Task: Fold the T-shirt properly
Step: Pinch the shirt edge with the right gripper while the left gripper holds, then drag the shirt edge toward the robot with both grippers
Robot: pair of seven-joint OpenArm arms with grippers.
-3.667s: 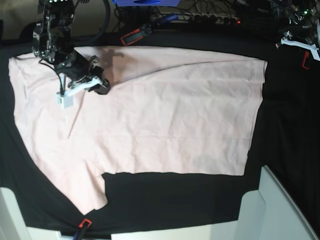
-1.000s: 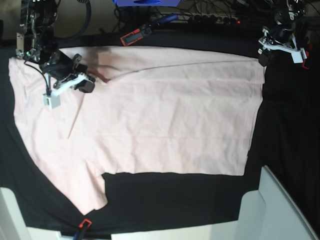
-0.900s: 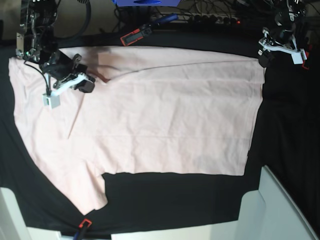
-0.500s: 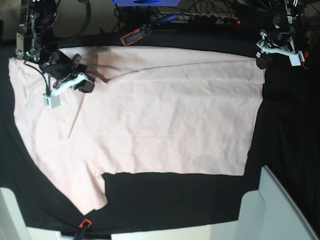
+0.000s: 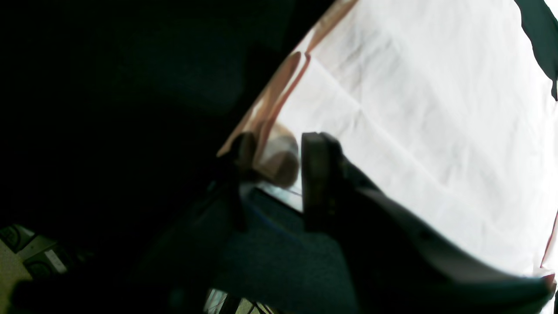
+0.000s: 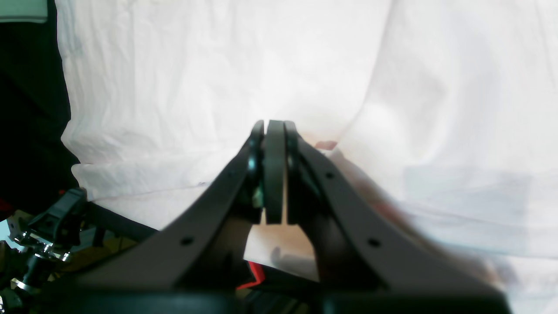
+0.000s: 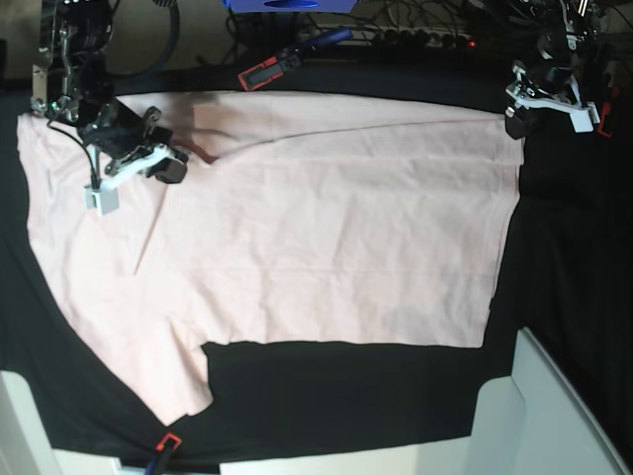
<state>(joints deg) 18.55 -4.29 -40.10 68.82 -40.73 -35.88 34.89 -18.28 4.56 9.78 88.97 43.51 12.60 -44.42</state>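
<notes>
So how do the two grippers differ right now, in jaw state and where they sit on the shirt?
The right gripper has its jaws pressed together, while the left gripper shows a gap between its fingers with the shirt's corner in it. The right gripper sits over the T-shirt near its collar end; the left gripper sits at the far hem corner, at the edge of the black table cover. Both are low, at the shirt's far edge.

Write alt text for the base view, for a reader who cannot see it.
A pale pink T-shirt lies folded in half lengthwise on a black table cover. The right gripper, shut, sits over the shirt's upper left, while the left gripper is at its upper right corner.
</notes>
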